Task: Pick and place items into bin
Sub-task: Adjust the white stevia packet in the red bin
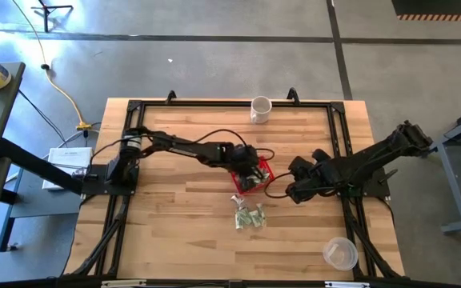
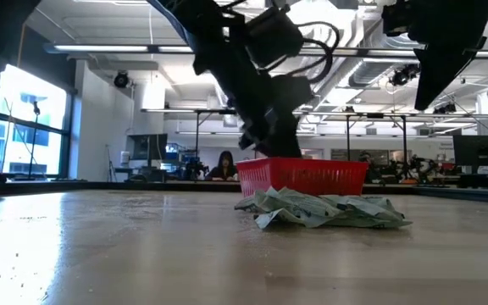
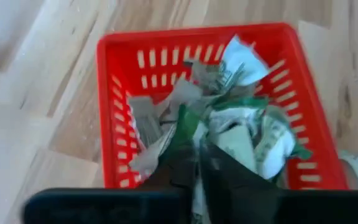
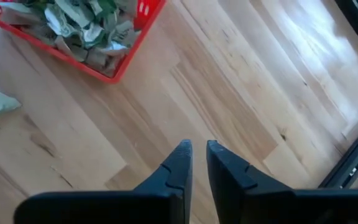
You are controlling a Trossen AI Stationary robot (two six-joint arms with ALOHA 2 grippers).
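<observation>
No legible text, labels, brands or numbers. Print on the paper pieces (image 3: 253,140) in the basket (image 3: 120,112) is unreadable.

Table (image 1: 182,232): pale wooden planks, black frame along the edges.
Red basket (image 1: 261,172): near the middle, crumpled paper pieces inside.
Loose paper pieces (image 1: 248,216): small heap just in front of the basket.
White mug (image 1: 261,110): at the far edge.
Clear plastic cup (image 1: 340,253): near right corner.
</observation>
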